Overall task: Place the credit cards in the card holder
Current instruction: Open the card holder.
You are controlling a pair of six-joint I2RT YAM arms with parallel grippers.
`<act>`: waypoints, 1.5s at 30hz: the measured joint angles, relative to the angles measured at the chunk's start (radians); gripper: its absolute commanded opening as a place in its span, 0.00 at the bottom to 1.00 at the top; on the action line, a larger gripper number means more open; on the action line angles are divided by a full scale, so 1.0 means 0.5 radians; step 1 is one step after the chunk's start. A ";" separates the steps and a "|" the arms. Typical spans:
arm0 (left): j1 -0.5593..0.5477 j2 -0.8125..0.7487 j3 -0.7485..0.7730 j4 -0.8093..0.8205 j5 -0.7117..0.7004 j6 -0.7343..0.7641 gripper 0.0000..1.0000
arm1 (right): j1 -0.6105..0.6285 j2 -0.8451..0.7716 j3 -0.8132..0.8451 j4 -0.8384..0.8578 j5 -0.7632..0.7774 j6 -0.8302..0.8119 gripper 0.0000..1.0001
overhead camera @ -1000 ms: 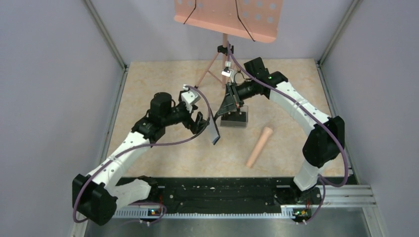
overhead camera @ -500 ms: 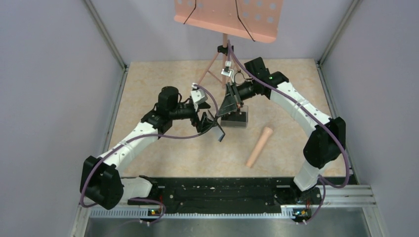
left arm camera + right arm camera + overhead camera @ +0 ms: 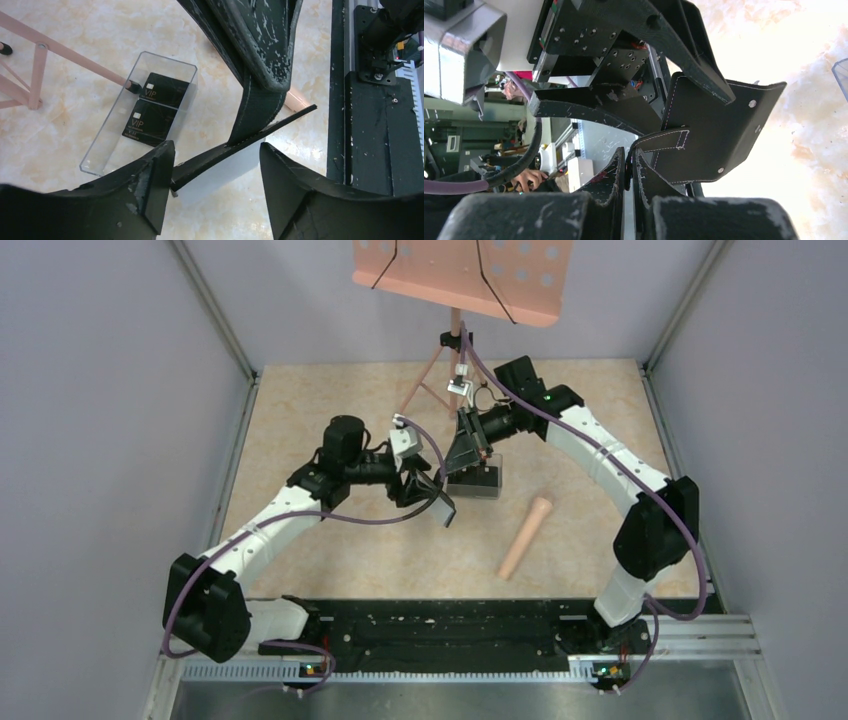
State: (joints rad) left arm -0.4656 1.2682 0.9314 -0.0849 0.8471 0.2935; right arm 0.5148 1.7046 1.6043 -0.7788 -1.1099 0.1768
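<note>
One pink tapered stick (image 3: 525, 537) lies closest to the bench's (image 3: 320, 410) near edge, right of centre, and plays no part in this. Just beyond it, over the middle of the bench, the card holder (image 3: 716, 135) hangs in the air, unfolded. The left hand (image 3: 216, 150) is spread wide around the holder's lower flap, which touches one inner finger face but isn't pinched. The right hand (image 3: 629, 162) is a little farther back, clenched on the holder's stitched snap tab.

The step in hand looks like spreading the holder so that a pocket opens. The left hand should probably close on the flap's edge and not on the tab. A gentle pull away from the right hand would keep the leather flat and the pocket mouths turned upward.

Both credit cards (image 3: 150, 122) lie flat in a clear box (image 3: 107, 147) under the right hand — none is in a pocket yet. A pink music stand (image 3: 455, 275) rises at the far edge.
</note>
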 measured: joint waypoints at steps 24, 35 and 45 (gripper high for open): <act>0.021 -0.005 0.115 -0.317 0.037 0.069 0.00 | -0.102 -0.042 -0.072 0.026 0.322 0.011 0.76; 0.071 -0.005 0.131 -0.272 0.204 -0.138 0.00 | -0.161 -0.218 -0.227 0.077 0.181 -0.058 0.76; 0.092 -0.005 0.137 -0.093 0.310 -0.365 0.00 | -0.124 -0.224 -0.304 0.078 0.169 -0.094 0.71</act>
State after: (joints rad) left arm -0.4198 1.2655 1.0000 -0.1314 1.0019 0.1108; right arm 0.4530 1.5929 1.4525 -0.7399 -1.0252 0.1299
